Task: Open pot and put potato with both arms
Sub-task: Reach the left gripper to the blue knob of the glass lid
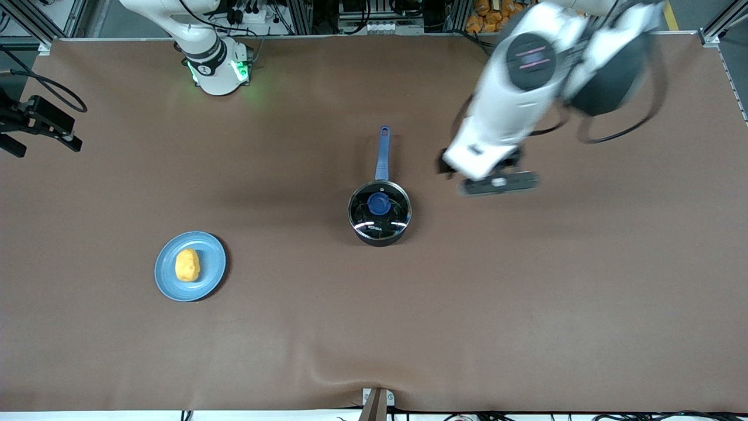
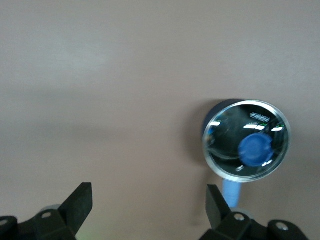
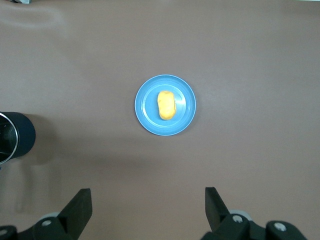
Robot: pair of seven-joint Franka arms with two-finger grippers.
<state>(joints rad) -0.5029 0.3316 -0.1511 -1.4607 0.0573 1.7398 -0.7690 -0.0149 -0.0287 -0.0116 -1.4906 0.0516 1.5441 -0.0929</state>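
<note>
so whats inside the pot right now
The pot is covered by its glass lid with a blue knob; glare hides most of the inside. The potato lies on the plate.

Robotics lab, not a home kitchen: two white arms w/ bases bolted along one table edge, right arm base (image 1: 219,70) lit w/ green LEDs. Table (image 1: 526,304) covered in plain brown cloth, framed by aluminium rails (image 1: 35,23), w/ cables and power strips (image 1: 245,11) bunched past the edge by the bases. Only props on it are a pot (image 1: 380,213) and a plate (image 1: 190,266) w/ a potato (image 1: 187,265), i.e. a staged test setup.
</note>
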